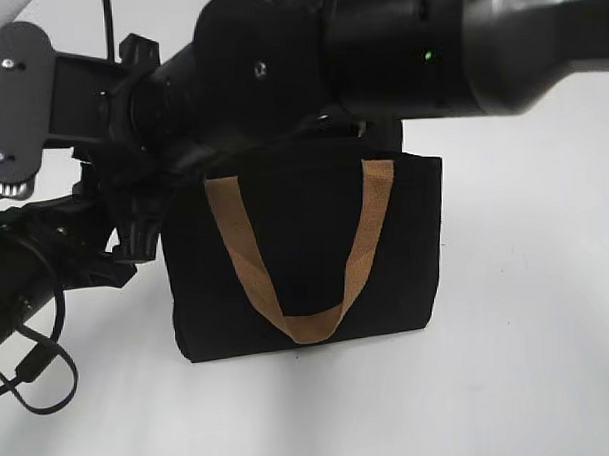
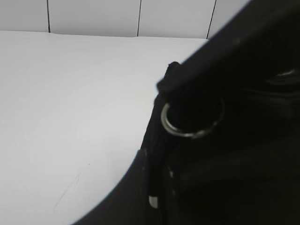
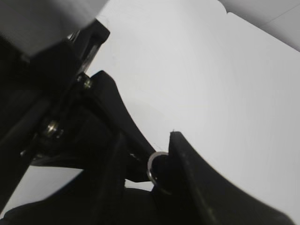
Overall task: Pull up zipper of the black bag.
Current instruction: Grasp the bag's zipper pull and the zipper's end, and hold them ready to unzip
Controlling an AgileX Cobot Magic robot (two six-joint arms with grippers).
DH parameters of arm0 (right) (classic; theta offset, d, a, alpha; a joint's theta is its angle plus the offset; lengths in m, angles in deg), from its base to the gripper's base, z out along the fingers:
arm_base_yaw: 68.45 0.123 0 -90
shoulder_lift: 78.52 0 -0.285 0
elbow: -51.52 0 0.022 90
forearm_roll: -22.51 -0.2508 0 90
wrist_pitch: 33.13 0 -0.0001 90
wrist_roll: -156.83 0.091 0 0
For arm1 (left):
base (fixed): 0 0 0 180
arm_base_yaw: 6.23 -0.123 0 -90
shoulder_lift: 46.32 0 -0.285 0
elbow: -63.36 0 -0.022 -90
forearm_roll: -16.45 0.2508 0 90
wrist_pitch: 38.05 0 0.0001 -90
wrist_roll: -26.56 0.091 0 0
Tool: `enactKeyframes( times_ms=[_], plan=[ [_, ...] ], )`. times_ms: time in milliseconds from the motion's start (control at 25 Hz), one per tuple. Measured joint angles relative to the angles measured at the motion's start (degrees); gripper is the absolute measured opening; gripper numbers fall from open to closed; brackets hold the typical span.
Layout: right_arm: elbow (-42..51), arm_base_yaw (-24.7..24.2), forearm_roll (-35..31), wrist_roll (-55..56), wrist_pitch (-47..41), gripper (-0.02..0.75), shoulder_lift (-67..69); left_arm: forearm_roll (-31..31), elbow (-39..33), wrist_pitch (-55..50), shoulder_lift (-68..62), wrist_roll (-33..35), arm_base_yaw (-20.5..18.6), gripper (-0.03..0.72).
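Black bag on a white table, both arms at its top

The black bag stands upright on the white table; both grippers crowd its top left edge, the left one's opening cannot be told, the right part open; a metal ring shows there; behind, a white panelled wall.

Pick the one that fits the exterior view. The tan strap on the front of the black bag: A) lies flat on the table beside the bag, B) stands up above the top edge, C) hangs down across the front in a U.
C: the tan strap droops down the front of the black bag, its loop bottoming out near the lower edge.
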Motion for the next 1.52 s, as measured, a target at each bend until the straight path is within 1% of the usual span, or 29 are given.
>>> enactKeyframes(
  times_ms=[160, 320, 440, 560, 680, 760, 1080, 1360, 1440, 1520],
  plan=[
    [0.0, -0.1, 0.2, 0.0, 1.4, 0.245, 0.3, 0.1, -0.1, 0.0, 0.0, 0.0, 0.0, 0.012],
    [0.0, -1.3, 0.2, 0.0, 1.6, 0.242, 0.3, 0.1, -0.1, 0.0, 0.0, 0.0, 0.0, 0.012],
    [0.0, -2.3, 1.5, 0.0, 1.5, 0.228, 0.3, 0.1, -0.1, 0.0, 0.0, 0.0, 0.0, 0.012],
    [0.0, -2.4, 2.7, 0.0, 0.9, 0.166, 0.4, 0.1, -0.1, 0.0, 0.0, 0.0, 0.0, 0.012],
    [0.0, -2.4, 2.8, 0.0, 0.6, 0.060, 0.4, 0.1, -0.1, 0.0, 0.0, 0.0, 0.0, 0.012],
    [0.0, -2.4, 2.9, 0.0, 0.4, 0.005, 0.4, 0.1, -0.1, 0.1, 0.0, 0.0, 0.0, 0.012],
    [0.0, -2.4, 2.9, 0.8, -0.5, -0.001, -0.8, 0.1, -0.1, 0.8, 0.1, 0.0, 0.0, 0.011],
    [0.1, -4.0, 2.8, 6.0, -3.1, -0.001, -4.1, 1.3, 0.3, 4.0, 0.2, 0.0, 0.1, 0.011],
    [0.1, -4.8, 2.9, 7.7, -3.5, -0.001, -5.0, -0.2, 0.1, 2.3, 0.1, 0.0, 0.1, 0.011],
    [0.0, -5.5, 3.1, 9.5, -3.7, -0.001, -6.3, -3.6, -0.2, 0.8, 0.1, 0.0, 0.0, 0.011]
  ],
)
